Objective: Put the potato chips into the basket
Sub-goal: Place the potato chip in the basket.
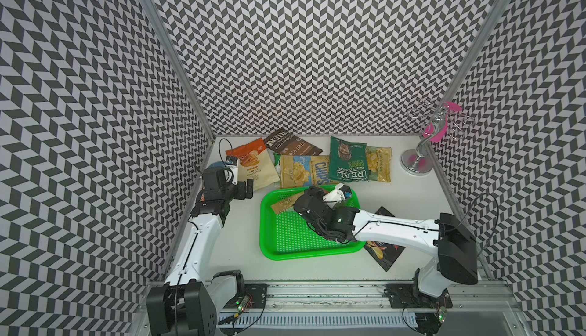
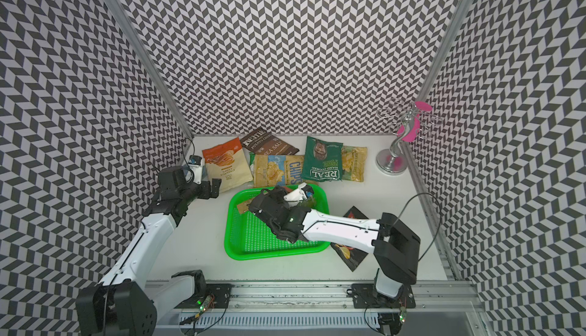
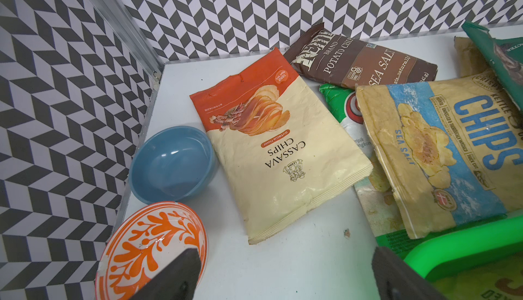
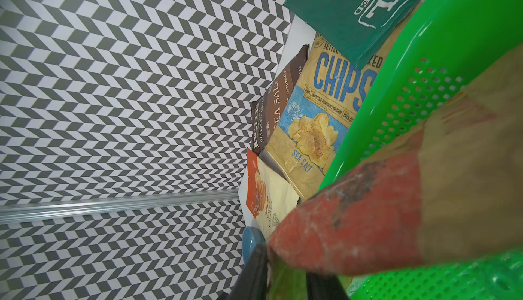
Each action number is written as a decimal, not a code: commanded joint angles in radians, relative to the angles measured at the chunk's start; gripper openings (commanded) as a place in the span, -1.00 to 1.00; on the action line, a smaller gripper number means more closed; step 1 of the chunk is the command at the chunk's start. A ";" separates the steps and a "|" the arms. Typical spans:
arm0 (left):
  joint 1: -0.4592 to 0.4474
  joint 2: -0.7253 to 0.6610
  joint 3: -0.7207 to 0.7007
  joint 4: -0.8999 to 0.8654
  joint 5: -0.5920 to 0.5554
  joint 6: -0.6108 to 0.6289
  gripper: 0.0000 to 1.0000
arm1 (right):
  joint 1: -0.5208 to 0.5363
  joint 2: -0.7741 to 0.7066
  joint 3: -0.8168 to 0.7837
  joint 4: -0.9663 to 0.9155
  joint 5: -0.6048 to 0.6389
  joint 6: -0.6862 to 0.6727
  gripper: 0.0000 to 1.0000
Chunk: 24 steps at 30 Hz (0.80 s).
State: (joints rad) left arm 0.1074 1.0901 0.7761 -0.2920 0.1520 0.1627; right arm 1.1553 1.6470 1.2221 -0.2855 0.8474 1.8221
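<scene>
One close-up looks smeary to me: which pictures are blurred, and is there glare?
Right wrist view: the red-and-tan bag sits near the lens, out of focus, while the CHIPS bag reads crisply. Left wrist view: sharp, small glints on the orange bowl. Both top views: sharp, evenly lit, the basket vividly green.

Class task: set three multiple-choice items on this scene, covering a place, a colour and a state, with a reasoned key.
1. Where is the flat black-and-red chip bag relative to the bright green perforated plastic basket? A) inside it B) on the white table beside it C) on its rim
2. What colour is the plain round bowl beside the cream-and-orange cassava bag? A) blue B) yellow C) pink
3. The left hand is: A) shut on a bag B) shut on a bowl C) open, empty
Key: B, it lies on the table outside the rim; A, the left wrist view shows blue; C, its fingers stand apart, nothing between.
</scene>
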 commanded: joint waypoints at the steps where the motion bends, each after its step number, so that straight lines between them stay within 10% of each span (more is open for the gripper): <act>1: 0.006 -0.009 -0.008 0.020 0.012 -0.002 0.99 | -0.002 -0.104 -0.046 0.010 -0.047 -0.047 -0.25; 9: 0.006 -0.011 -0.005 0.018 0.016 -0.002 0.98 | -0.002 -0.355 -0.207 0.184 -0.197 -0.319 0.25; 18: 0.006 -0.009 -0.004 0.016 0.028 0.001 0.99 | -0.013 -0.645 -0.403 0.418 -0.231 -0.776 0.35; 24: 0.006 -0.011 -0.004 0.012 0.044 0.004 0.98 | -0.287 -0.716 -0.391 0.253 -0.558 -0.955 0.41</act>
State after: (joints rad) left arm 0.1074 1.0901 0.7761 -0.2920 0.1719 0.1631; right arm 0.9825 0.9417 0.8150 0.0219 0.4820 1.0084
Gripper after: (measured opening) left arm 0.993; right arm 0.703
